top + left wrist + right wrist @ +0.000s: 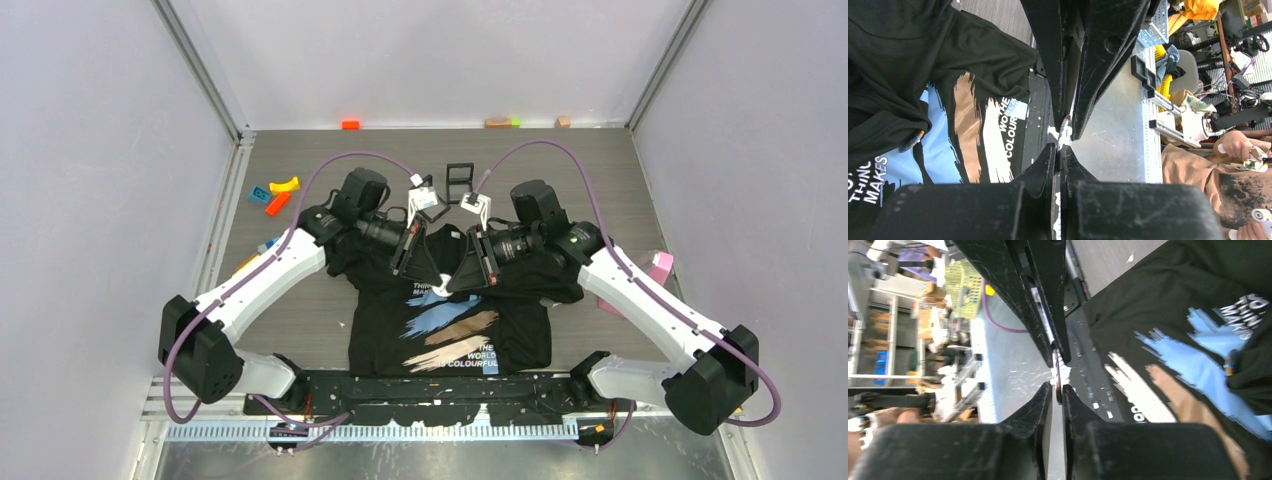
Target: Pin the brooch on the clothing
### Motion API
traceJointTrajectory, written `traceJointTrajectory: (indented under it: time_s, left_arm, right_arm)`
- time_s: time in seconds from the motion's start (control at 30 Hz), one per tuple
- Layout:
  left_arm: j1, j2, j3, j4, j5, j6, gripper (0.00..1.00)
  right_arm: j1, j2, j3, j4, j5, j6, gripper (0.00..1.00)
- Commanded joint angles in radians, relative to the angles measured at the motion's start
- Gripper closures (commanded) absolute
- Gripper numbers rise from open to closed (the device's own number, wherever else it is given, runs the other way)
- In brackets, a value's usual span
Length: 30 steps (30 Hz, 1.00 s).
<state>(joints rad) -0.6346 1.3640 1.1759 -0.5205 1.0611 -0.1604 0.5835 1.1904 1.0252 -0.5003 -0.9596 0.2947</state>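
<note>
Seemingly tip to tip, the left gripper (1058,151) is clenched on a thin edge-on sliver, probably the brooch (1057,376), and the right gripper is opening around it. Uneven pulling could twist it loose into the bunched folds of the T-shirt (450,335) beneath. Bare table (300,310) flanks the sleeves; the hem sits against the near rail.

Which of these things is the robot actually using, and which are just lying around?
In use: black T-shirt; left hand, pinching a thin bit, maybe the brooch; right hand, letting go of it.
Lying about: yellow curved piece; orange block; pink object; tan block.
</note>
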Motion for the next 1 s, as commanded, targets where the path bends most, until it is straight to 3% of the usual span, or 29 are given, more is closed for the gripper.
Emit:
traceJointTrajectory:
  time_s: [0.0,0.13,0.2,0.33,0.5,0.6,0.8,0.97]
  left_arm:
    - [-0.013,-0.012,0.007,0.047,-0.014,-0.013,1.0]
    - [-0.01,-0.038,-0.001,0.053,-0.095,-0.006,1.0]
    - [0.003,-0.051,-0.01,0.075,-0.119,-0.022,1.0]
    - [0.056,-0.087,-0.05,0.18,-0.154,-0.123,1.0]
    - [0.153,-0.122,-0.098,0.338,-0.179,-0.257,1.0]
    - [0.182,-0.13,-0.105,0.353,-0.18,-0.272,1.0]
    - [0.198,-0.141,-0.119,0.358,-0.203,-0.274,1.0]
    - [0.21,-0.145,-0.122,0.359,-0.222,-0.284,1.0]
  right_arm:
    - [-0.001,-0.056,0.03,0.013,0.109,-0.014,0.72]
    - [-0.023,-0.123,0.027,0.016,0.183,-0.016,0.44]
    - [-0.03,-0.156,0.019,0.037,0.23,-0.009,0.36]
    - [-0.04,-0.228,-0.052,0.138,0.342,0.066,0.28]
    - [-0.04,-0.305,-0.166,0.345,0.475,0.222,0.26]
    - [-0.04,-0.332,-0.251,0.473,0.574,0.327,0.26]
    - [-0.038,-0.294,-0.351,0.728,0.596,0.516,0.31]
    - [-0.008,-0.269,-0.387,0.827,0.622,0.578,0.35]
